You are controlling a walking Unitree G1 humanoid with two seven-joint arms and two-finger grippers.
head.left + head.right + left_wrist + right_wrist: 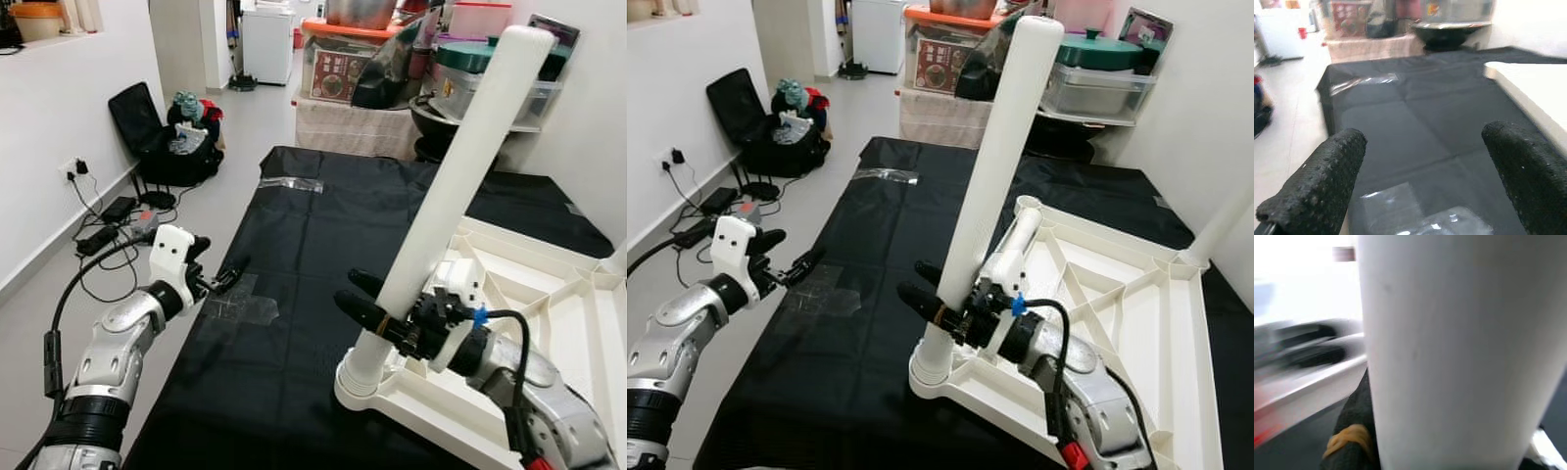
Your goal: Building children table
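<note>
Left eye view: the right hand [370, 304] grips a white leg [456, 181] standing in the upturned tabletop [549, 323]. The left hand [227, 277] hovers wide open over the black cloth [313, 235].

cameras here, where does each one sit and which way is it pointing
Left eye view: on the head, looking forward and down at the black cloth; both arms show, right end effector shut on the white table leg.
Right eye view: the same scene from the other eye, with the upturned tabletop.
Left wrist view: along the left end effector, open over the cloth.
Right wrist view: up against the leg.
Both eyes share everything.
</note>
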